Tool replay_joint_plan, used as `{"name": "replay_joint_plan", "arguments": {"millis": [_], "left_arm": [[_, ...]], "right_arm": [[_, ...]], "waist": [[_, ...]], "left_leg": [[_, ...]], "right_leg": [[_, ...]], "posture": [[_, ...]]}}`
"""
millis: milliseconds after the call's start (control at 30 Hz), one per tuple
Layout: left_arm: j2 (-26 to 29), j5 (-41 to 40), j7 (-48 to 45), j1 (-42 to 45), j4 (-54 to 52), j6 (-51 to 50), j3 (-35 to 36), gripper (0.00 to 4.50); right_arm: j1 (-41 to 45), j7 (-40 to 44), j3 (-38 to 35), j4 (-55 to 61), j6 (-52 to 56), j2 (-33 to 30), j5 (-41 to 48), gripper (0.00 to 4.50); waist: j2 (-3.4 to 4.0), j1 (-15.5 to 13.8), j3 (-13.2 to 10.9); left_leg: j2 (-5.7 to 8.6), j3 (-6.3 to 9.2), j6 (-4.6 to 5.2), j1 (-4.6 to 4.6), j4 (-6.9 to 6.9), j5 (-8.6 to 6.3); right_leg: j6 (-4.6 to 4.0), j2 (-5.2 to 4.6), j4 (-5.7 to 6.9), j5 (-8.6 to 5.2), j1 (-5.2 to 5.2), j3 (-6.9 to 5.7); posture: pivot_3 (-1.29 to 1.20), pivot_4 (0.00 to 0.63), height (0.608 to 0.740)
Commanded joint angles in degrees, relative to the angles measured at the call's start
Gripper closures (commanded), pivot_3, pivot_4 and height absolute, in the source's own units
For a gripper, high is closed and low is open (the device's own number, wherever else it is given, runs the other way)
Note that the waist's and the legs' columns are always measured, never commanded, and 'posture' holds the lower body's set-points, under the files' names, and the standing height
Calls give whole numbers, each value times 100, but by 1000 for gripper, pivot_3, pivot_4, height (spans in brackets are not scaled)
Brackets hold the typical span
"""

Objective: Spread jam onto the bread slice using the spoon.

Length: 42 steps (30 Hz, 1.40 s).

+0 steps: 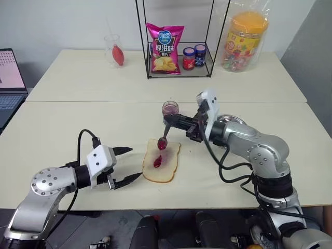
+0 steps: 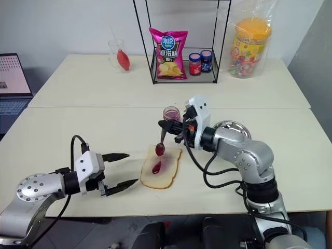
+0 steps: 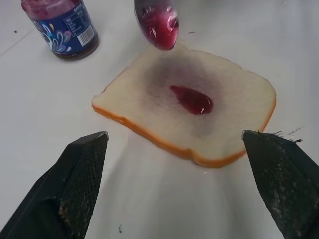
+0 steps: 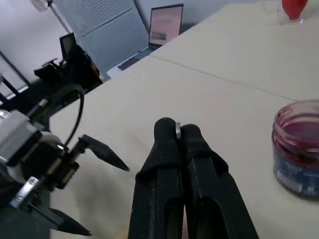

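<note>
We see the bread slice (image 1: pixel 162 162) lying flat on the counter (image 1: pixel 78 119), a blob of jam (image 1: pixel 157 161) at its middle. Our right gripper (image 1: pixel 168 119), jaws clamped on the spoon (image 1: pixel 164 136), hangs its red-smeared bowl over the slice's 12 o'clock edge. The jam jar (image 1: pixel 170 109) stands just beyond. At the slice's 9 o'clock, our left gripper (image 1: pixel 127 165) waits, jaws wide and empty.

Two pale cream rectangular surfaces (image 1: pixel 78 119) stand pushed together, a seam running between them, against a plain light grey wall (image 1: pixel 62 21). A thin black wire-frame shelf rack (image 1: pixel 176 36) rises near the far edge. An open grey laptop (image 1: pixel 9 78) sits at the left.
</note>
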<state>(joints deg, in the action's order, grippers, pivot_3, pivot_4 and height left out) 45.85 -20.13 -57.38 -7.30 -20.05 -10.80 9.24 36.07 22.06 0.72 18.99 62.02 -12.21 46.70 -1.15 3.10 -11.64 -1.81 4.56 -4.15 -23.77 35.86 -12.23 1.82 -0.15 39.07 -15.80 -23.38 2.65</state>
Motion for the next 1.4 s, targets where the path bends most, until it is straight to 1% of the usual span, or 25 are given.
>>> {"name": "replay_joint_plan", "arguments": {"millis": [33,133,267,467,633,733,933,1067,1300,1400], "left_arm": [[52,-153,-109,-141,-138,117,231,0],[83,-177,-189,-251,-55,147,326,0],[93,-159,-233,-277,-46,131,390,0],[98,-158,-263,-218,-91,96,389,0],[86,-164,-256,-132,-114,68,338,0],[74,-152,-248,-78,-132,52,290,0],[63,-144,-241,38,-125,34,242,0],[48,-131,-238,110,-92,39,217,0],[11,-89,-219,230,-50,50,124,0],[14,-82,-210,271,-34,57,99,0]], "right_arm": [[-190,-374,-402,-49,325,373,510,4453],[-380,-529,-497,-271,403,666,657,4453],[-572,-589,-529,-612,347,836,568,4453],[-720,-358,-405,-864,271,706,431,4453],[-752,-293,-352,-1241,106,730,268,4453],[-721,-384,-490,-1642,-14,922,226,4453],[-621,-498,-675,-2209,-343,1065,-17,4453],[-488,-709,-1023,-2473,-480,1165,70,4453],[-294,-1182,-1626,-2557,-422,1393,422,4453],[-256,-1250,-1700,-2475,-346,1364,461,4453]], "waist": [[-2,1,2],[-2,6,3],[-3,0,4],[-3,1,3],[-4,3,4],[-5,3,4],[-6,6,6],[-6,6,6],[-5,-1,5],[-5,0,5]], "left_leg": [[0,1,0,0,0,0],[1,0,0,2,0,0],[1,-1,0,2,3,0],[2,-1,0,2,3,0],[1,-1,0,2,3,0],[2,-1,0,3,4,0],[1,-1,0,5,3,0],[1,-2,1,7,5,1],[2,-2,2,7,9,2],[2,-2,2,7,8,2]], "right_leg": [[0,0,0,0,0,-1],[1,0,0,-1,2,2],[17,1,0,-10,3,1],[24,0,-1,-13,3,3],[24,1,0,-13,3,3],[25,1,0,-13,4,2],[23,2,0,-12,4,3],[25,2,1,-9,6,4],[27,2,1,-5,9,4],[25,3,1,-4,9,3]], "posture": [[0,150,740],[0,150,740],[0,150,740],[0,150,740],[0,150,740],[0,150,740],[0,150,740],[0,150,740],[0,150,740],[0,150,740]]}}
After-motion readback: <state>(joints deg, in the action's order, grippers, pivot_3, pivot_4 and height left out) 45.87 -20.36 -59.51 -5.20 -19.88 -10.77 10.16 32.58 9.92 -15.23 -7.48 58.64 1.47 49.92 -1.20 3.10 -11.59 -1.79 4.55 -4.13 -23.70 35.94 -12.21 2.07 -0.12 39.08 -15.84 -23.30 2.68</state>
